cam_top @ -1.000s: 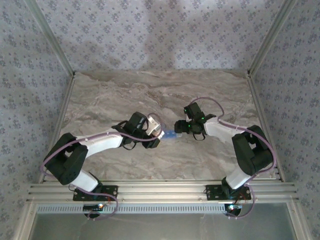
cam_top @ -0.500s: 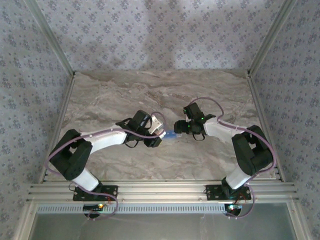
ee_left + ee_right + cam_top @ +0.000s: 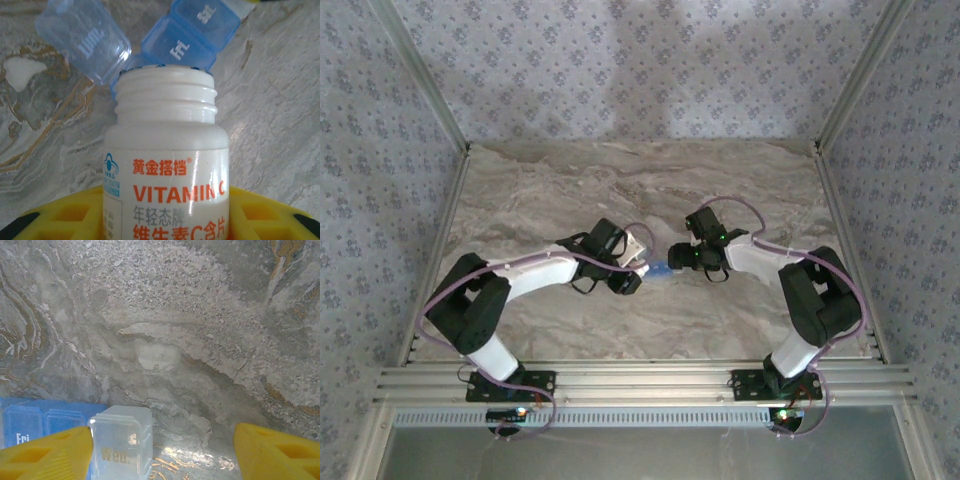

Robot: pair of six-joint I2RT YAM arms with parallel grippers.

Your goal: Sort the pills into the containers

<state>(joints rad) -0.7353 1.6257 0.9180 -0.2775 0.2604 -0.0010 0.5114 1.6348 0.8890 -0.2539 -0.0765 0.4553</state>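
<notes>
The table (image 3: 540, 190) was bounded at the left by a metal rail (image 3: 438, 240), with open marble lying between it and the left arm (image 3: 535, 275). The left gripper (image 3: 628, 276) was clenched on a white bottle (image 3: 165, 165), uncapped, its mouth tipped towards the pill box (image 3: 187, 35) and just short of it. One blue lid (image 3: 82, 37) was seen raised beside the bottle's neck; the compartments further along were shut. The box was placed near mid-table, hemmed closely between both grippers. The right gripper (image 3: 677, 255) was held released, its fingers (image 3: 45, 455) spread wide, one seen in front of the box beside a shut clear compartment (image 3: 122, 442). Bare marble was left beyond, up to the far wall and the right rail (image 3: 844, 240)
</notes>
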